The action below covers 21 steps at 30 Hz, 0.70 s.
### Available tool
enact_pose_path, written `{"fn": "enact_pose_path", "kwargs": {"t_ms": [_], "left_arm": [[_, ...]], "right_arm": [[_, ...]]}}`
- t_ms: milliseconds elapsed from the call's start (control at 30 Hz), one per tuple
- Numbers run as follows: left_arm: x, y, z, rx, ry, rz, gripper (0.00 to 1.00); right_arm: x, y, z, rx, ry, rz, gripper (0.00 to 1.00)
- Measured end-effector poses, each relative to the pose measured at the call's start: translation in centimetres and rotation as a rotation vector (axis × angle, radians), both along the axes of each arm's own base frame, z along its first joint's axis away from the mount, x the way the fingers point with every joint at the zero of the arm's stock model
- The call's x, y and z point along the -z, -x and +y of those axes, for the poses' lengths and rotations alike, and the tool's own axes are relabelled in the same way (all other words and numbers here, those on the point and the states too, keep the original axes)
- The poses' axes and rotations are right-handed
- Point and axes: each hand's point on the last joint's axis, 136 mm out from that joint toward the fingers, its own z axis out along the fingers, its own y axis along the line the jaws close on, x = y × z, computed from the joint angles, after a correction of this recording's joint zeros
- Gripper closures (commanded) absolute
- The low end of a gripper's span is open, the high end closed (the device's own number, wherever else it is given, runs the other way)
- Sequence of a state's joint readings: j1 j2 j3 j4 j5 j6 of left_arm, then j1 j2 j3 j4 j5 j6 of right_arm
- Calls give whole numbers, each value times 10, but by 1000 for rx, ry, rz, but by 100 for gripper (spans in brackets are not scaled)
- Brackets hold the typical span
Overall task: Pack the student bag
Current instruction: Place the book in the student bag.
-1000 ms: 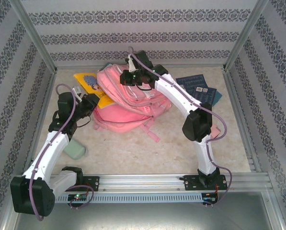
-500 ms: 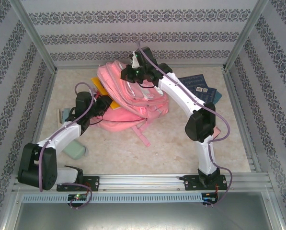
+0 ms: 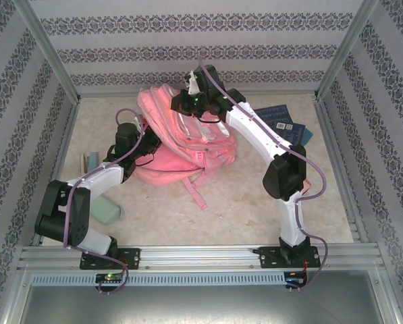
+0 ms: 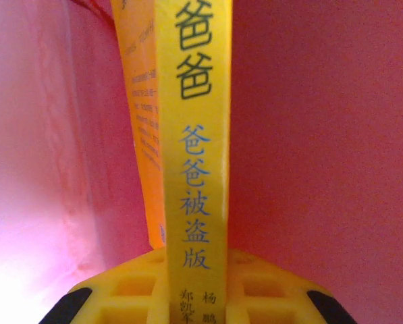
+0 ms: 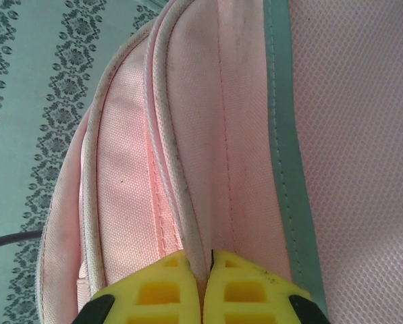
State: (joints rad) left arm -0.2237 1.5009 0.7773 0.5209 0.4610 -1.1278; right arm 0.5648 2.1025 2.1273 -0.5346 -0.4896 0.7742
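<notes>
The pink student bag (image 3: 194,138) lies at the back middle of the table, its upper edge lifted. My left gripper (image 3: 149,145) reaches into its left side. In the left wrist view that gripper (image 4: 194,273) is shut on the spine of a yellow book (image 4: 194,135) with blue and black print, and pink bag fabric (image 4: 323,135) surrounds it. My right gripper (image 3: 179,104) is at the bag's top. In the right wrist view it (image 5: 206,262) is shut on a white piped seam of the bag (image 5: 133,169), beside a grey-green stripe (image 5: 282,135).
Dark blue books (image 3: 279,121) lie at the back right, next to the right arm. A pale green object (image 3: 106,212) rests by the left arm's base, and a small flat item (image 3: 88,162) lies near the left wall. Patterned walls enclose the table.
My left arm has swung forward and to the right, carrying the yellow book into the bag's opening. The right gripper has raised the bag's top edge a little and moved it back.
</notes>
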Motion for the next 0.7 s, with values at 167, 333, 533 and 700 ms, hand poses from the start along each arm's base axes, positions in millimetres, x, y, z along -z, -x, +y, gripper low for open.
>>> {"fn": "enact_pose_path", "kwargs": {"t_ms": [167, 333, 533, 700], "left_arm": [[14, -10, -7, 12, -3, 16, 100], [45, -19, -25, 41, -11, 60, 100], [57, -23, -64, 104, -26, 77, 100], [64, -25, -76, 114, -42, 88, 93]], "right_arm": [[-5, -4, -2, 2, -31, 4, 100], [-6, -4, -2, 0, -44, 13, 100], [-7, -3, -1, -4, -48, 16, 100], [-7, -3, -1, -4, -48, 16, 100]]}}
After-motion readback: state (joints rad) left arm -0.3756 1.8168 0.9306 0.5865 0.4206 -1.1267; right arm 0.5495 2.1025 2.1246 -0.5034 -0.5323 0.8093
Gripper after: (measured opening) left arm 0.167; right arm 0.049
